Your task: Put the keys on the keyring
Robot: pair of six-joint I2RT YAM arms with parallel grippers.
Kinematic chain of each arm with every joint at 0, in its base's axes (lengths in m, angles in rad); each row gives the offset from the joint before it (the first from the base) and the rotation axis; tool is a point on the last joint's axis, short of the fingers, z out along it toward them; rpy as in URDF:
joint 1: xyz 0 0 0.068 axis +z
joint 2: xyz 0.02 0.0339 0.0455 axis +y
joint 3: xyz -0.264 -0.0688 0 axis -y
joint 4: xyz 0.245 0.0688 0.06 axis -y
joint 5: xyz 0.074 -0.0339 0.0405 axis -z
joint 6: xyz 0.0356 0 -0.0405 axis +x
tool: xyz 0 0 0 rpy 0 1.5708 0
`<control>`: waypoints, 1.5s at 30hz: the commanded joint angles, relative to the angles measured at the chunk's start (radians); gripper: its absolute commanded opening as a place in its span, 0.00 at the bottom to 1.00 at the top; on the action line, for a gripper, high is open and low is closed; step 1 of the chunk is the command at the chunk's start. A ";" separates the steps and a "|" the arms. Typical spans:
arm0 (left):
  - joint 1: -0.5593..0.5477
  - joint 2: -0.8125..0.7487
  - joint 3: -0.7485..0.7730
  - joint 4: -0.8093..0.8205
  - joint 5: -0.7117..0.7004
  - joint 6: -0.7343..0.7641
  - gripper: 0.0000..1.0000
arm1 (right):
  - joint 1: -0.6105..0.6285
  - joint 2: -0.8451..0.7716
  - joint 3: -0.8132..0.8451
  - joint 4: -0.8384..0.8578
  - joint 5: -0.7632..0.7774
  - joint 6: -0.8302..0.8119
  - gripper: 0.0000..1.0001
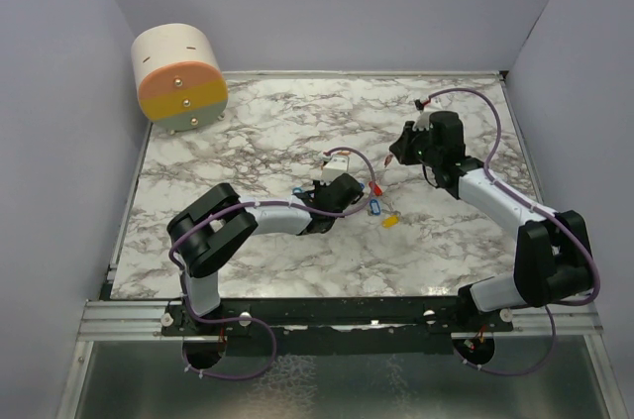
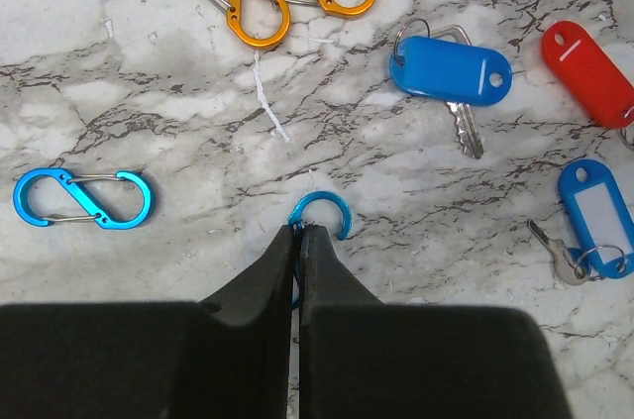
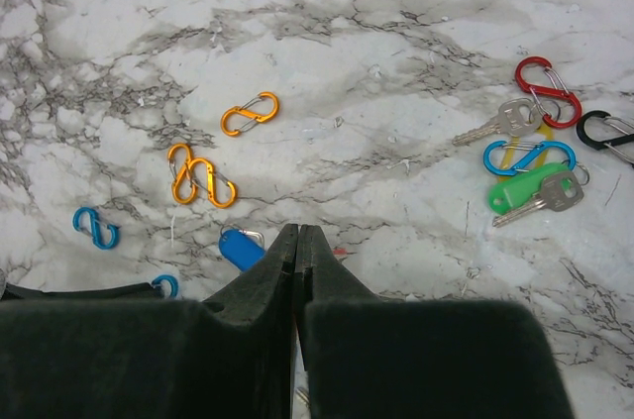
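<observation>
Keys (image 2: 451, 72) aren't all on clips yet: the blue-tagged one lies upper right in the left wrist view, a red tag (image 2: 588, 72) near it, on the surface (image 2: 129, 112). Left hand (image 2: 298, 233) is clenched on a blue clip (image 2: 335, 201), one loop poking out in front. Right hand (image 3: 298, 239) is pinched closed, a red-tagged key hanging from it. My guess: hold that clip firm with the free loop exposed, then bring the key by its ring and hook it slowly, or the clip twists
</observation>
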 commanded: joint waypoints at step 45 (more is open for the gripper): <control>0.161 -0.112 0.257 -0.019 0.372 0.176 0.00 | 0.258 -0.011 -0.067 0.166 -0.037 -0.176 0.01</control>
